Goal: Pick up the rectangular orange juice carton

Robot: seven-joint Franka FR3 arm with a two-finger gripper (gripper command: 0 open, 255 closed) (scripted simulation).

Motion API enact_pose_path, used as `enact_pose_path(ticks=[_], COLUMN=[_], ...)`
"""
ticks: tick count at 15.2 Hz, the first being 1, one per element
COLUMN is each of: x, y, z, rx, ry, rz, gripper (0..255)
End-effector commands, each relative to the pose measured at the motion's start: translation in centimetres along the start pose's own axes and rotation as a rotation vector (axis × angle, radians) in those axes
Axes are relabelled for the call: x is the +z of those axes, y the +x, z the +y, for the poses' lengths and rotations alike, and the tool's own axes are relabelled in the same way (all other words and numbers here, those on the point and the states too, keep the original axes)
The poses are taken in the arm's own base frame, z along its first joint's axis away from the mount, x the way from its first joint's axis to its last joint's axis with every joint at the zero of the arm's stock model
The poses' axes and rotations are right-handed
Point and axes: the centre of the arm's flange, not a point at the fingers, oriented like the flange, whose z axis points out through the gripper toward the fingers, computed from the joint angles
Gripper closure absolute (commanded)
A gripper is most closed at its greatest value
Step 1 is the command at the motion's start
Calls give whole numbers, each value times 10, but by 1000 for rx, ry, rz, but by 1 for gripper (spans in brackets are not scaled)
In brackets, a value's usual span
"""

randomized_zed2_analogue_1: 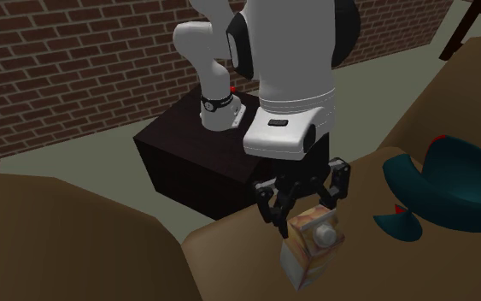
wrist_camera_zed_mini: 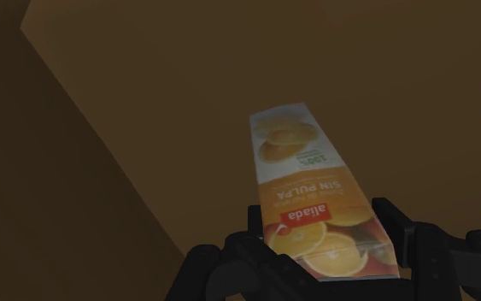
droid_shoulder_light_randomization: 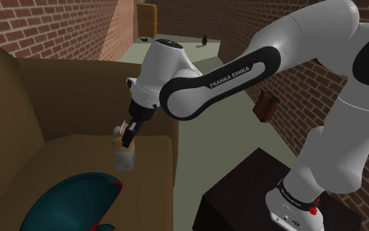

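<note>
pincer (wrist_camera_zed_mini: 324,219) looks clamped on orange juice carton (wrist_camera_zed_mini: 302,171) top, lower-middle of wrist view | long axis runs straight away from it

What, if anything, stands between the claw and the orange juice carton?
Nothing visible does. The claw is right at the top of the juice carton, which rests on the brown sofa seat. The teal object lies apart on the seat, off to one side.

Juice carton (wrist_camera_zed_mini: 319,205): tall, rectangular, printed with orange slices, red "aliada" label, "SIN PULPA". White round cap on top. Stands slightly tilted on the brown seat cushion (droid_shoulder_light_randomization: 78,154), its upper end clasped between the gripper (randomized_zed2_analogue_1: 305,201) fingers.
</note>
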Motion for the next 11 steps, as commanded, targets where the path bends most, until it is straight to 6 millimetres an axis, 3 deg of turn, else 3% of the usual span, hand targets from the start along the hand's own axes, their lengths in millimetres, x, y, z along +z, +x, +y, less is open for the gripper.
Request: enact_pose_path(ticks=[1, 7, 11], x=[1, 1, -19], y=[-1, 1, 8], z=[0, 0, -1], rx=[0, 0, 0], ry=[0, 0, 0], rz=[-2, -2, -2], gripper=[255, 255, 255])
